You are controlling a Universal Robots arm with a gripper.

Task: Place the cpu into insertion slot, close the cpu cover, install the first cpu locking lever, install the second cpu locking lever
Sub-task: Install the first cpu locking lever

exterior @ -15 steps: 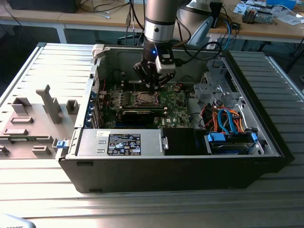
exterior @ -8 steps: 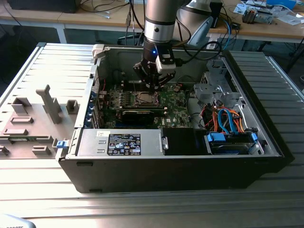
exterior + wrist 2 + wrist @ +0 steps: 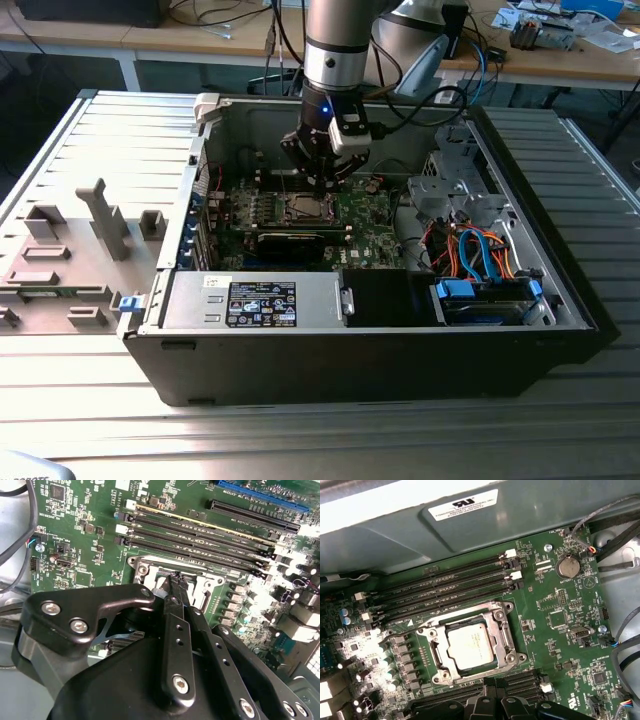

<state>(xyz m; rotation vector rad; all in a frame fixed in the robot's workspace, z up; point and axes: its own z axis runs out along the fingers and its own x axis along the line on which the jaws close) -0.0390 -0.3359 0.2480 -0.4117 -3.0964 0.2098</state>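
We see the fingers (image 3: 176, 587) drawn together to a narrow tip with nothing between them, poised just above the rim of the slot (image 3: 470, 645). The gripper (image 3: 323, 168) hangs inside the open case (image 3: 200, 300), over the board (image 3: 560, 610). In the first wrist view the cpu (image 3: 471, 646) lies flat in the slot, and the cover (image 3: 501, 630) sits down around it, framing its silver top. 4 long memory slots (image 3: 445, 587) run just beside the slot. The case rests on the table (image 3: 90, 400).

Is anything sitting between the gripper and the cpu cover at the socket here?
Nothing visible. The gripper hangs right over the cpu cover, which lies flat around the cpu already seated in the insertion slot.
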